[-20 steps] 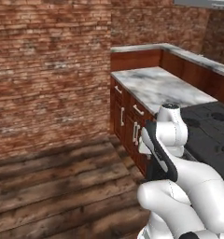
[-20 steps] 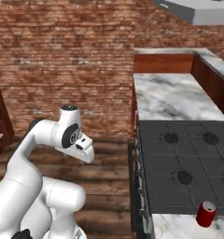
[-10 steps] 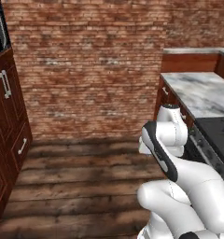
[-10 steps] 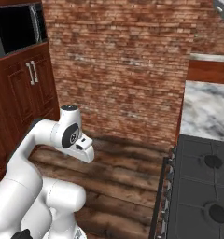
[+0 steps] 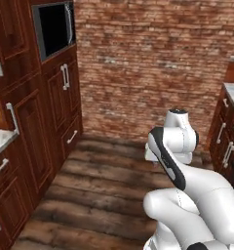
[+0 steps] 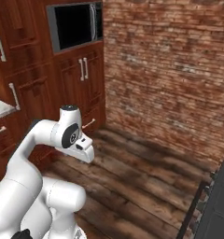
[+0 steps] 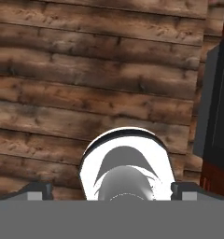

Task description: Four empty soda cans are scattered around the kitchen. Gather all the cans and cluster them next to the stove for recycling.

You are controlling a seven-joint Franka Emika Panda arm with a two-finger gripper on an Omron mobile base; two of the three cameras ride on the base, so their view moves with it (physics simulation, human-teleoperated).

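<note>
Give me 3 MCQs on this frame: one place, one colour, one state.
1. Where is the built-in microwave?
A. in the tall wooden cabinets
B. on the floor
C. in the brick wall

2. What colour are the cabinets?
A. white
B. dark reddish brown
C. blue

3. How does the claw stand?
A. shut on a can
B. shut on nothing
C. open, holding nothing

Key:
1 A: both base views show it set high in the cabinet front.
2 B: both base views show dark reddish wood doors with silver handles.
3 C: in the hand view the fingertips sit far apart over the wooden floor, nothing between them.
</note>
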